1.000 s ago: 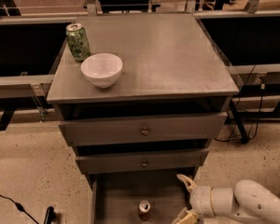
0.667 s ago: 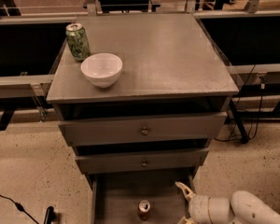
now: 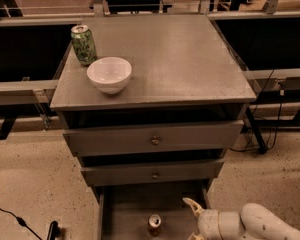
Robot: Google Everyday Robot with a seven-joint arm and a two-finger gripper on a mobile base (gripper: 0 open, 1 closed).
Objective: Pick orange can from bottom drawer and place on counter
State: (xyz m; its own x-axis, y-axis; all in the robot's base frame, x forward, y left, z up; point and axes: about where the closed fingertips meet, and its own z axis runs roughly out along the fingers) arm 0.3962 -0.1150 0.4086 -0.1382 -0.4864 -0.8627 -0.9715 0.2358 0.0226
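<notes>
The orange can (image 3: 154,224) stands upright in the open bottom drawer (image 3: 125,214), near its middle at the frame's lower edge. My gripper (image 3: 192,219) is low at the right of the drawer, to the right of the can and apart from it. One pale finger (image 3: 192,205) curves up over the drawer's right side; the other is mostly cut off by the frame edge. The fingers are spread and hold nothing. The counter (image 3: 180,59) is the grey cabinet top above.
A green patterned can (image 3: 84,44) and a white bowl (image 3: 109,74) stand on the counter's left side. Two upper drawers with brass knobs (image 3: 154,140) are partly pulled out above the bottom drawer. A black cable (image 3: 15,216) lies on the floor at left.
My gripper and arm have moved left and down, closer to the orange can. The can, bowl and green can have not moved.
</notes>
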